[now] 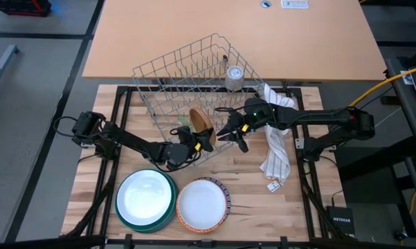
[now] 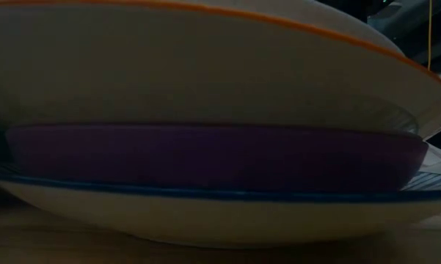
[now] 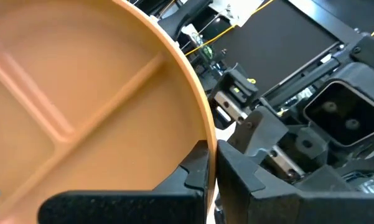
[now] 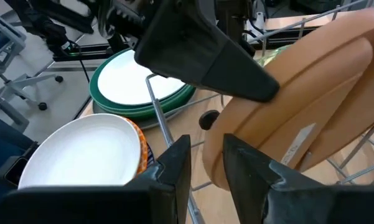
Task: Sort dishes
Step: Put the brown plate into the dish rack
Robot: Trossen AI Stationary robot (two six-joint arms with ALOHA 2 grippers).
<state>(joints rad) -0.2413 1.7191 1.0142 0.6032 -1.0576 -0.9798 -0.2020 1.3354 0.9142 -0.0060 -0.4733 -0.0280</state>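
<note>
A brown divided plate [image 1: 200, 119] stands on edge at the near side of the grey wire rack [image 1: 187, 72], between my two grippers. My left gripper [image 1: 205, 139] reaches in from the left and is shut on it. My right gripper [image 1: 223, 131] comes from the right, and its fingers are beside the plate's edge. Near the front edge of the table lie two stacks: a white plate on a green one [image 1: 147, 200], and a white plate on an orange-patterned one [image 1: 203, 205]. The low view is filled by the second stack, which has a purple dish [image 2: 205, 155] in it. My left gripper pinches the brown plate's rim [image 3: 196, 127] between its two fingers, reaching about level from the table's left. The plate stands tilted on edge with its divided face toward this gripper. My right gripper is part open beside the plate's lower edge [image 4: 216, 148], coming from the right and slanting down. The plate's underside with a white label [image 4: 299, 140] faces this gripper. Whether the plate still rests on the rack wires cannot be told.
A white striped cloth [image 1: 277, 149] lies right of the rack under the right arm. A grey cup [image 1: 234, 77] stands in the rack's far right corner. Rack wires [image 4: 163, 127] run close by the right fingers. Bare wood lies between the rack and the stacks.
</note>
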